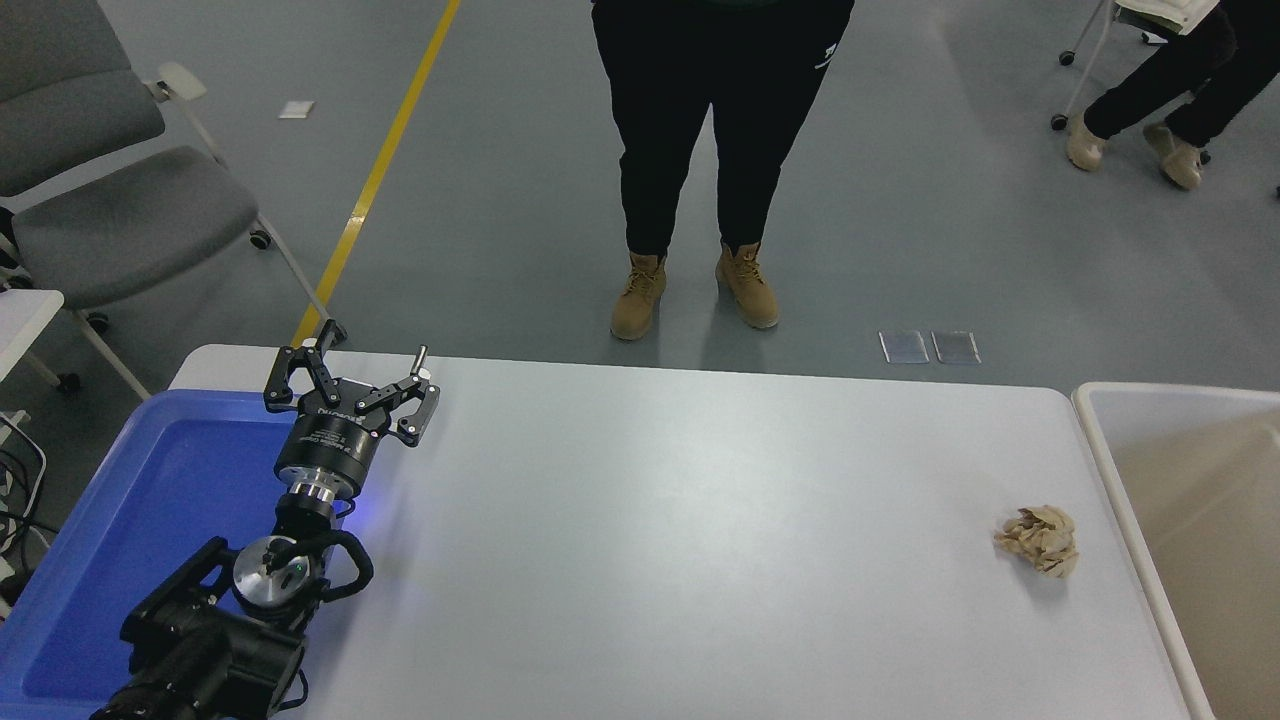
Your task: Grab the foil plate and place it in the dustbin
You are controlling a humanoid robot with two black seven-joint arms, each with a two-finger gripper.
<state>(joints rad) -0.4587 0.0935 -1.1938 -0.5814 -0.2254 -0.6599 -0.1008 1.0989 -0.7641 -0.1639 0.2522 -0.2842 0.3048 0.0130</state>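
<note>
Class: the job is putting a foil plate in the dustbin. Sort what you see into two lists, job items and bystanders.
Job items: dustbin at the table's right end; the foil plate is not in view.

Bystanders: crumpled paper wad, blue tray, parked left tool, chair, a person's boots.

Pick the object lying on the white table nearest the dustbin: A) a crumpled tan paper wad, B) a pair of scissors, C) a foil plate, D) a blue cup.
A: the crumpled tan paper wad lies on the table just left of the dustbin rim; no foil plate shows on the table.
</note>
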